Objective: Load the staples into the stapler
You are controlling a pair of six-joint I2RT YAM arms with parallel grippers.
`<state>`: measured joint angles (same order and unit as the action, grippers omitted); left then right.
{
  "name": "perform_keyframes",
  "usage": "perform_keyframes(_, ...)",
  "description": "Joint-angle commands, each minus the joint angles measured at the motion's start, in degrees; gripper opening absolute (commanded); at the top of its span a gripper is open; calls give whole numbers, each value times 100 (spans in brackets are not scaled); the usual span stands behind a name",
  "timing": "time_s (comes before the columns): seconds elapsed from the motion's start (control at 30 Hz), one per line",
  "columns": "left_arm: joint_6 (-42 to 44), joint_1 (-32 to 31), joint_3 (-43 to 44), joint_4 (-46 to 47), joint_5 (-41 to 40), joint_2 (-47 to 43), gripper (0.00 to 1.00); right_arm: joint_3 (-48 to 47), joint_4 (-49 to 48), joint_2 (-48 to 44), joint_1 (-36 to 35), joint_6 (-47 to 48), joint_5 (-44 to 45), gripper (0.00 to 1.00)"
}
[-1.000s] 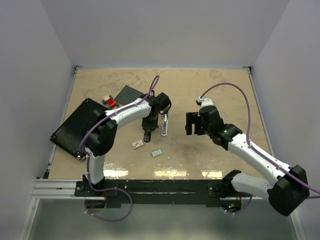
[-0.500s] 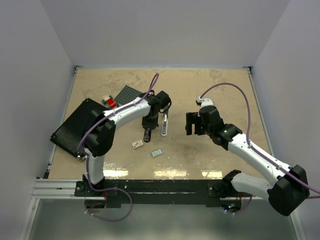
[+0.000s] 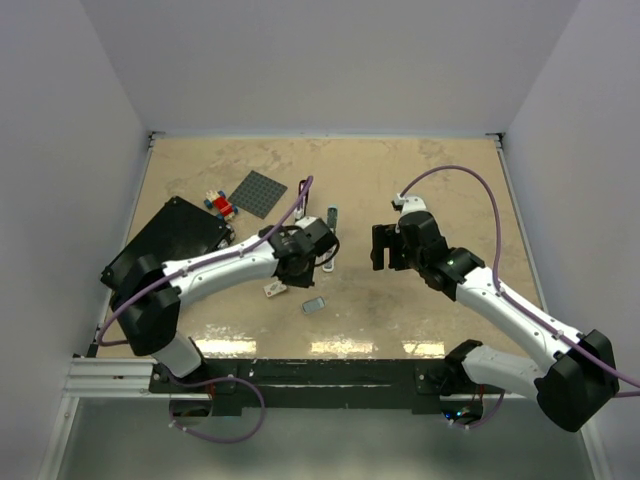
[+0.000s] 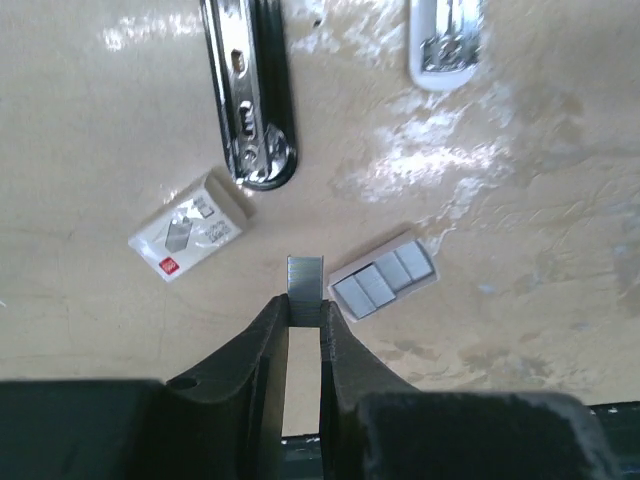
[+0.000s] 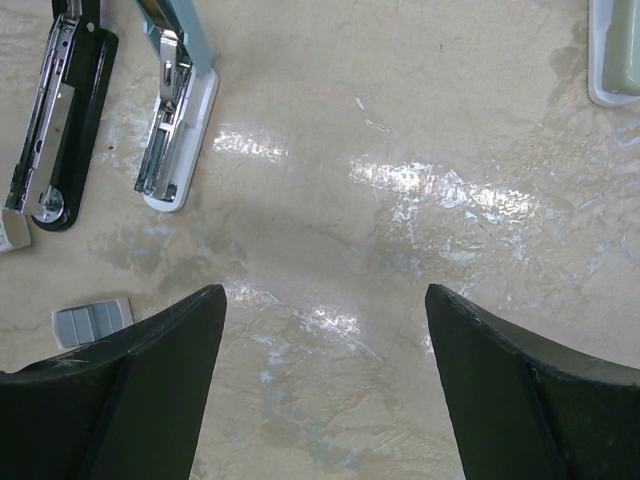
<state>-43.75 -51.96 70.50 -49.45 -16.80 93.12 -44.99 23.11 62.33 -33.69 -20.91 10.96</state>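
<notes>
- Left gripper is pinching a little grey strip with fine lines on it. Its two fingers are pressing tight on the strip's sides.
- It is hanging over the table, and the strip is sticking out past the fingertips.
- Under it, the staples are lying flat on the table as a pale grey-blue block. Nothing is touching them.
- A little white box is lying on the other side of the strip, near the staples.
- The black stapler is lying open with its shiny metal showing. Its round end is sitting near the white box.
- The white and blue stapler is lying open next to the black one.
- Right gripper is hovering over a bare part of the table. Its fingers are standing wide apart and holding nothing.
</notes>
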Motion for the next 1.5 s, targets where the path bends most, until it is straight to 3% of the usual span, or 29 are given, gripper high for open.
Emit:
perform_keyframes(0.0,-661,-305,-896,454,-499,-487,2,-282,-79,43,29,60,134,85)
perform_keyframes(0.4,-1189,-754,-2242,1438,-606,-717,3,-300,35,61,29,-36,196,85)
perform_keyframes(0.6,-1250,-842,-2479,1535,-448,-673,10,-300,70,69,21,-89,143,85)
perform_keyframes(0.8,-1365,-929,-2506,1377,-219,-629,28,-326,70,104,29,-124,134,85)
perform_keyframes(0.93,-1461,-929,-2287,974,-219,-699,47,-308,53,113,29,-116,143,85)
perform_keyframes(1.03,-1453,-860,-1884,535,-333,-620,51,-300,27,122,29,-107,161,85)
perform_keyframes(1.33,-1005,10,-1364,313,352,-295,41,-317,27,78,29,-63,178,85)
perform_keyframes(1.47,-890,72,-1285,261,431,-128,40,-326,53,52,29,-45,196,85)
